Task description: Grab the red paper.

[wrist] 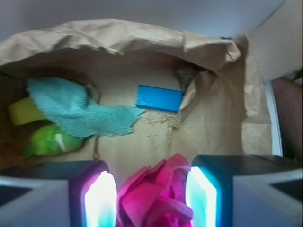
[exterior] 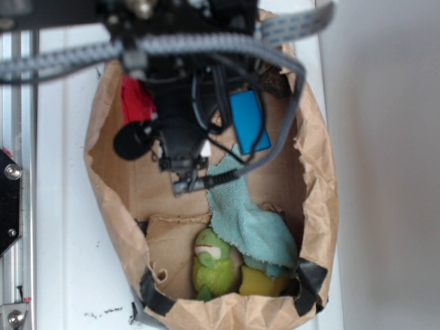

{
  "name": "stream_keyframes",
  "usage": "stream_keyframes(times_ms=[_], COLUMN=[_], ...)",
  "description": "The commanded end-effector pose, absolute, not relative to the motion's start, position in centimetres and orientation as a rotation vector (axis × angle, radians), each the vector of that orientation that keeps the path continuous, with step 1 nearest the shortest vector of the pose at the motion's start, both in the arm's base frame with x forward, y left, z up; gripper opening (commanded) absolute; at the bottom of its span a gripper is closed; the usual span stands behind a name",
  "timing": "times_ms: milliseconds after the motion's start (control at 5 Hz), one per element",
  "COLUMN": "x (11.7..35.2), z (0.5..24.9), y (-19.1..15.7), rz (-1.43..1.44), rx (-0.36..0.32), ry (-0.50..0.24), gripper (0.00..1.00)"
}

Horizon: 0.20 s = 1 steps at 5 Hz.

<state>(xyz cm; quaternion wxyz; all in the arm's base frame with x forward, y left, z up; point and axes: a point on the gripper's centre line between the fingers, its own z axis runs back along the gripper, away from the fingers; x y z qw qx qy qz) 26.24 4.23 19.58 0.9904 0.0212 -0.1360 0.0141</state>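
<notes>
Poised in the closing step: jaws wide, one on either side of the red paper [wrist: 158,196], low inside the brown bag [exterior: 316,158] (blue block [wrist: 159,98], teal cloth [wrist: 78,112] well clear); next, squeeze shut and lift straight up.

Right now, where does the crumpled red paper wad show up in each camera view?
Exterior: the crumpled red paper wad peeks out upper left inside the brown paper bag, mostly hidden by the arm.
Wrist: it sits bottom centre, between the two lit fingers of the gripper.
Shared landmark: the flat blue rectangular block, beside the teal cloth.
</notes>
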Motion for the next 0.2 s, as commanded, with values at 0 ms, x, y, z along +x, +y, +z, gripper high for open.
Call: stream_keyframes(times_ms=[0], x=[26.64], z=[21.26], y=[3.10], rz=[0.009], rx=[0.087], ry=[-0.348], gripper=[0.00])
